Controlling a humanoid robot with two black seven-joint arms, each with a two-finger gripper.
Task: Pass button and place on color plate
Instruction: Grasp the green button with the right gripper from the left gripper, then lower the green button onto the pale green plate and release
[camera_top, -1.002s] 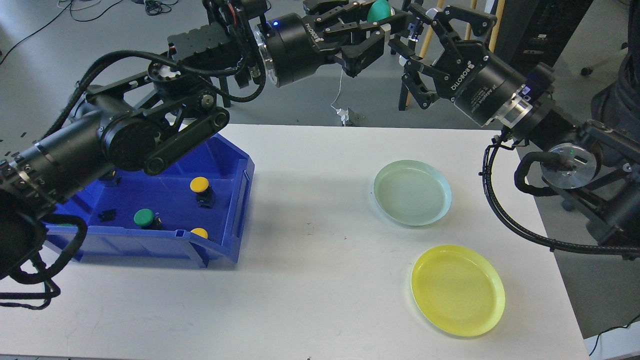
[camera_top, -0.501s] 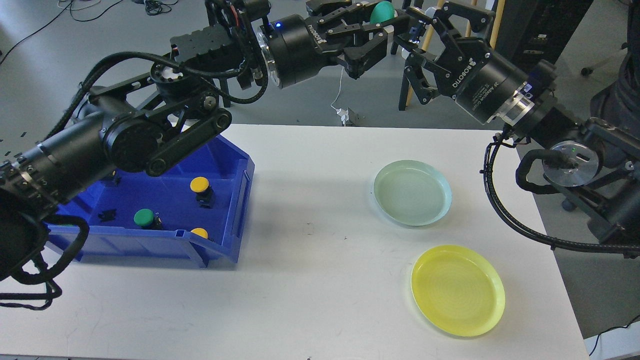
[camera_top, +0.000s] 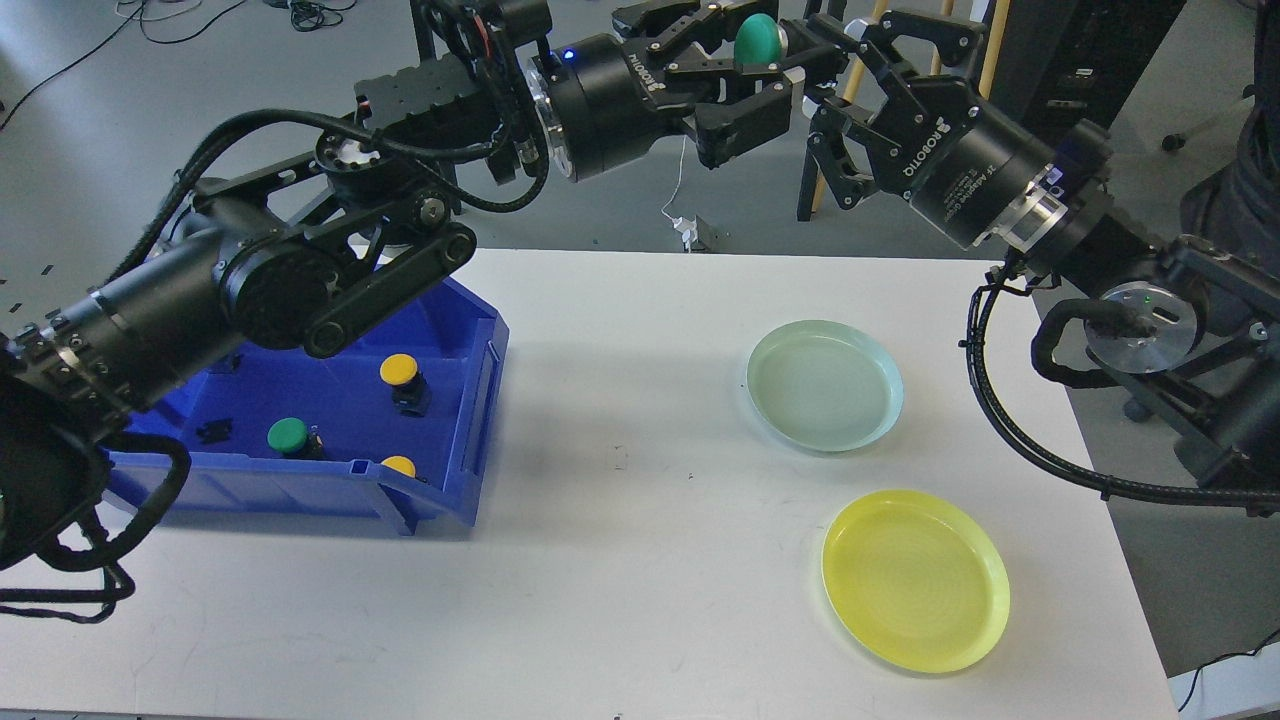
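A green button (camera_top: 757, 38) is held high above the table's far edge in my left gripper (camera_top: 772, 72), which is shut on it. My right gripper (camera_top: 822, 88) is open and faces the left one, its fingers right next to the button; I cannot tell whether they touch it. A pale green plate (camera_top: 825, 385) and a yellow plate (camera_top: 915, 578) lie empty on the right of the white table (camera_top: 640, 560).
A blue bin (camera_top: 480, 400) stands at the left, partly under my left arm. It holds a green button (camera_top: 288, 434), two yellow buttons (camera_top: 399, 369) (camera_top: 399, 465) and small black parts. Chair legs and cables are on the floor behind the table.
My left gripper has moved very slightly right with the green button. My right gripper has stayed in place, so the two are only slightly closer.
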